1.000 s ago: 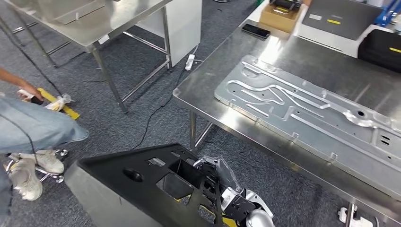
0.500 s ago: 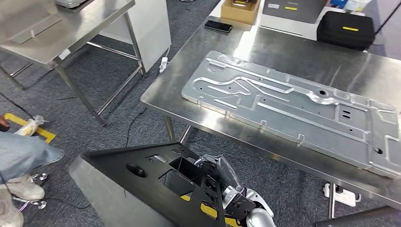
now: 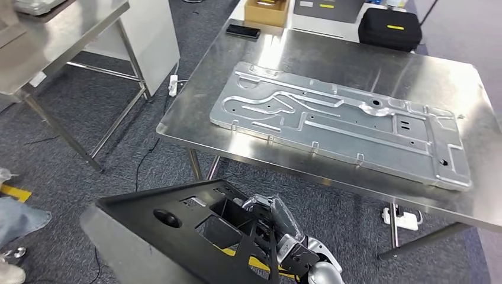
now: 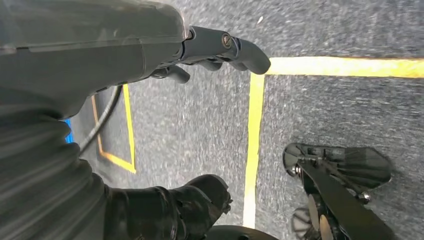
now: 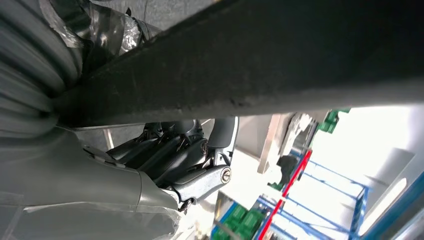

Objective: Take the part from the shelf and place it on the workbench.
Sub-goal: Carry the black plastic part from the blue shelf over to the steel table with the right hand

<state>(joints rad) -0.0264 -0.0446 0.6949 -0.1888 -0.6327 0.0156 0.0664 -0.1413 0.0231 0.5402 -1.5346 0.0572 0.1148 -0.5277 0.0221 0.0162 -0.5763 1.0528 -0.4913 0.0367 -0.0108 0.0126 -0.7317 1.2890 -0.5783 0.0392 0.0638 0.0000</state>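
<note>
From the head view, the right hand (image 3: 278, 228) grips the edge of a flat black part with cutouts (image 3: 177, 228), held low in front of the steel counter (image 3: 331, 59) that carries a long silver machined plate (image 3: 337, 121). At the left wrist, the left hand (image 4: 200, 50) hangs over grey carpet with yellow floor lines (image 4: 252, 140), fingers open, holding nothing. At the right wrist, the right hand's fingers (image 5: 175, 150) press against the part's dark edge (image 5: 280, 65).

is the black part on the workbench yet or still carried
Carried: the black part is gripped by the right hand, short of the workbench.

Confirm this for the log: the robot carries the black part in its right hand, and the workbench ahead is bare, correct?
Not quite. The right hand does hold the black part, but the workbench is not bare: the head view shows a large silver metal plate lying on it, plus a phone near its far corner.
</note>
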